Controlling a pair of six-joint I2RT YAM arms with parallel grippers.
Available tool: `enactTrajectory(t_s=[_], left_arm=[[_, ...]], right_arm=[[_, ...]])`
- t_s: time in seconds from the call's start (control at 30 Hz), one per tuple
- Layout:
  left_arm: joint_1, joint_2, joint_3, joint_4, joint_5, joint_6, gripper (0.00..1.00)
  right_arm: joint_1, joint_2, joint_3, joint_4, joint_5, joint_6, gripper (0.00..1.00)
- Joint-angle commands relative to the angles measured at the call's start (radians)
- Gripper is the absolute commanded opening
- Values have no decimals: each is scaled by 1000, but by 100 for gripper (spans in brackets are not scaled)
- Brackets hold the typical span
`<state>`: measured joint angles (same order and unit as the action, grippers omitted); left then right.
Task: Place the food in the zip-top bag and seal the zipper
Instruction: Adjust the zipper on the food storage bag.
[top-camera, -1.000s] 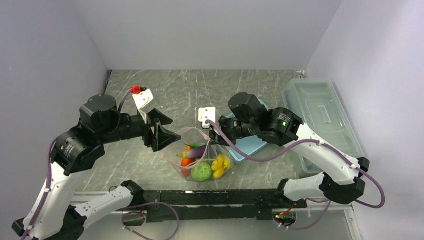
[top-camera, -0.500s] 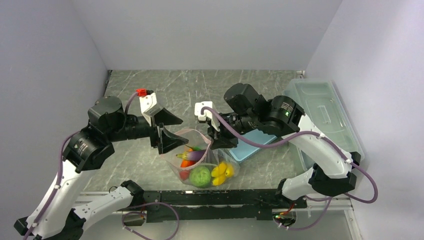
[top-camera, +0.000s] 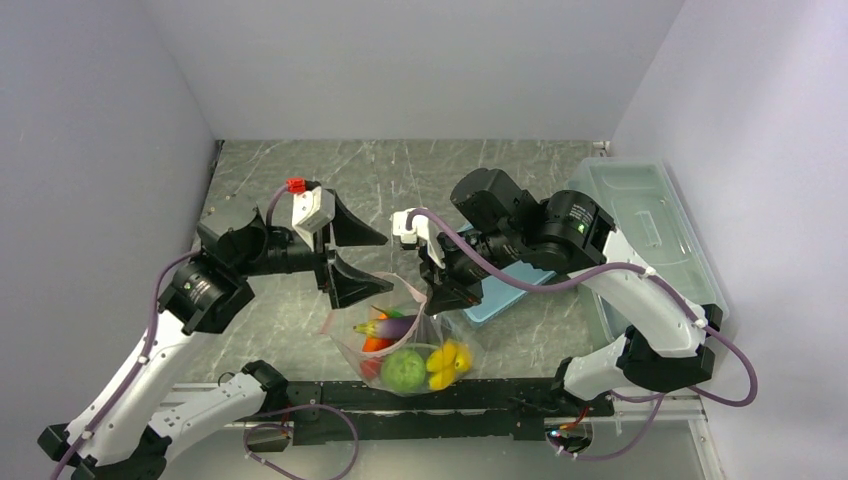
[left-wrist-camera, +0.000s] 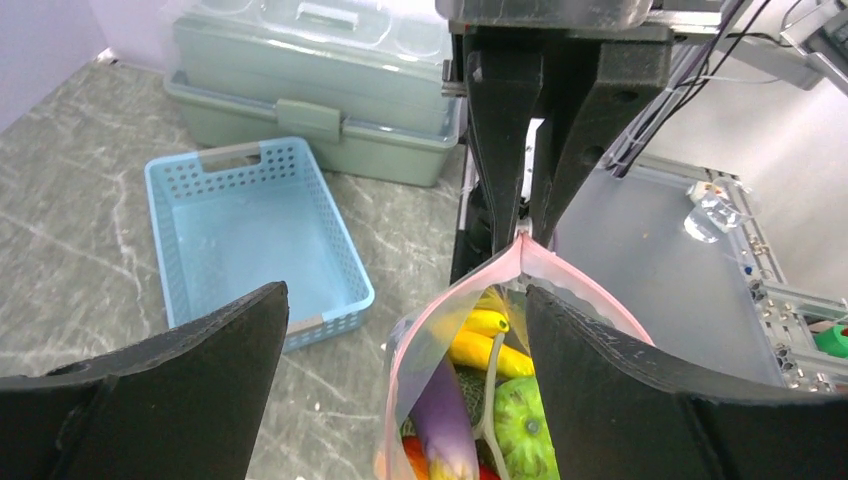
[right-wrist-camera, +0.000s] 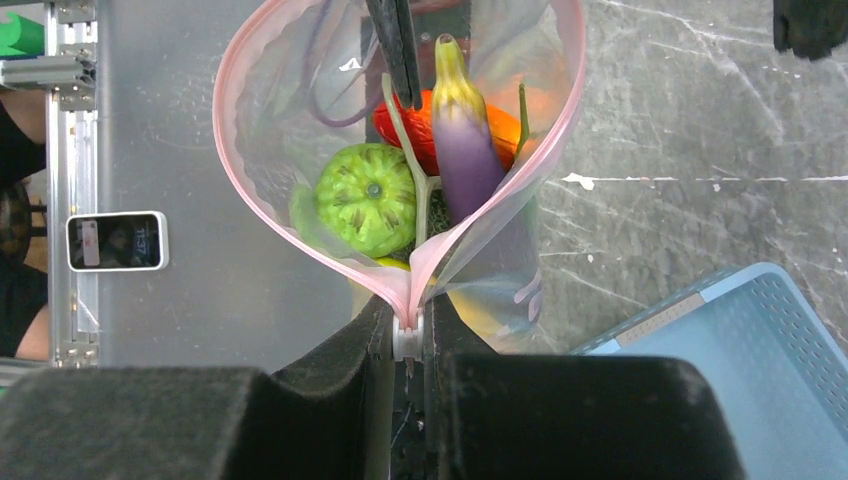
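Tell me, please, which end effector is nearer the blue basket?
Right. The right end effector is shut on the bag's corner just beside the basket; the left end effector is open on the bag's other side.

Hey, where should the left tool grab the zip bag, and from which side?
Grip the pink zipper strip at the free end of the bag mouth, opposite the corner the right tool pinches. Come from the left with the left tool open, straddling the strip; the mouth gapes in a loop.

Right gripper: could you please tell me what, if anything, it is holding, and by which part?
The right gripper is shut on the bag, pinching one end of the pink zipper at its mouth.
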<state>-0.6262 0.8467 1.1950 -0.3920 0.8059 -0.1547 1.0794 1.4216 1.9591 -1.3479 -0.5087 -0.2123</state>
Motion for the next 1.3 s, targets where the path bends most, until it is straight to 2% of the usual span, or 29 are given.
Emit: enactTrajectory(t_s=[0.0,0.23,0.43,0.6,0.87,1.27], left_arm=[[-3,-2,-16,206,102,-85,93],[-3,58,-37,305,282,-158,92],[-4,101,-72,381,384,-199,92],[-11,114,-75,379,426,-212,92],[-48,97,-30,160,422,-101,92],[-53,29,-24,6,321,-18,93]], right_arm=[[8,-8,43,25,-39,32,0],[10,-11,33,54,-58,39,0],[10,-19,32,88,-88,48,0],[10,-15,32,108,-46,67,0],[10,38,86,96,78,132,0],[7,96,187,86,190,281,0]])
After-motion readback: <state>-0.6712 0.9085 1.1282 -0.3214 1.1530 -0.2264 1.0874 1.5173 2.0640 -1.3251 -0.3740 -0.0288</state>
